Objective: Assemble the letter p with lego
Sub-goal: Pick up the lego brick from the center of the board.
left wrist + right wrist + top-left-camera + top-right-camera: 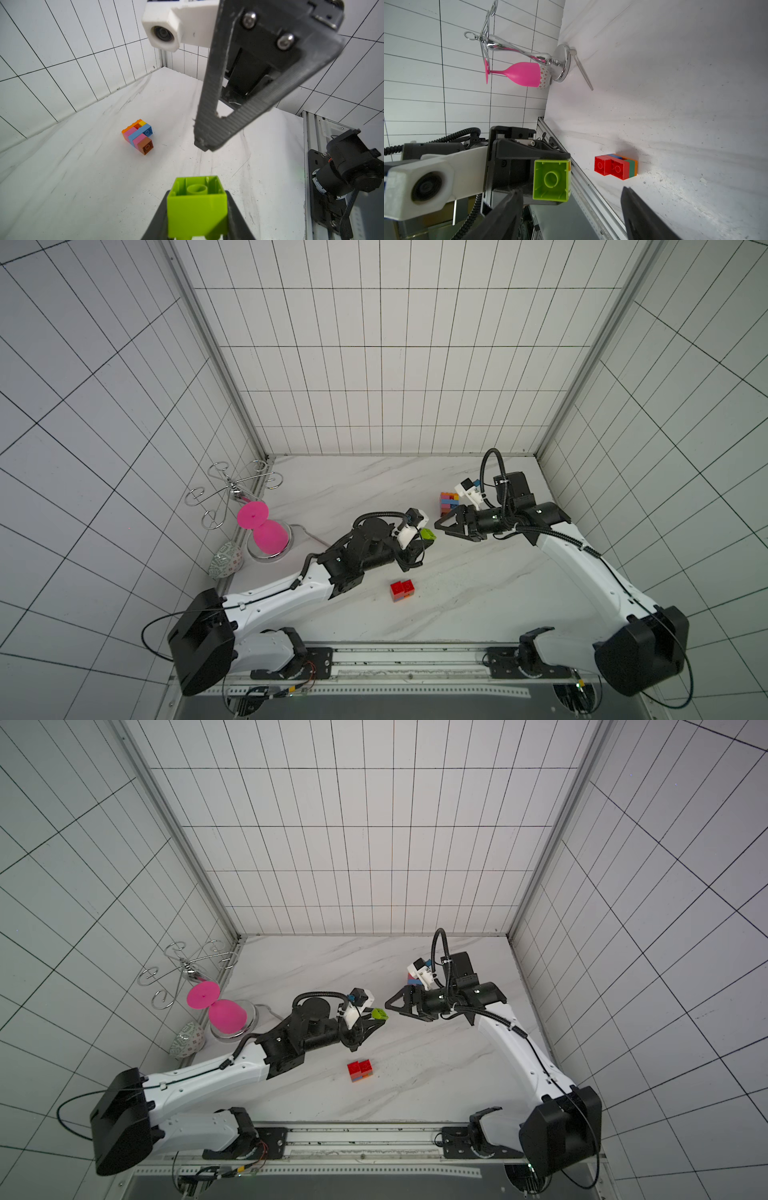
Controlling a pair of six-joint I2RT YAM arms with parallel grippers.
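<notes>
Handover looks to be in hand: the green brick (428, 534) is pinched in the left claw (423, 542), off the table. The right claw (438, 526) is spread just beside it. Squaring-up on the brick is needed before closing.

The white marbled bench (478, 597) carries a red-topped lego cluster (402, 590) near its front middle and a multicoloured lego cluster (448, 503) farther back. By the left wall stand a chrome rack (562, 62) and a patterned cup (225, 565), with a thin metal fork (583, 71) lying against the rack's base.
</notes>
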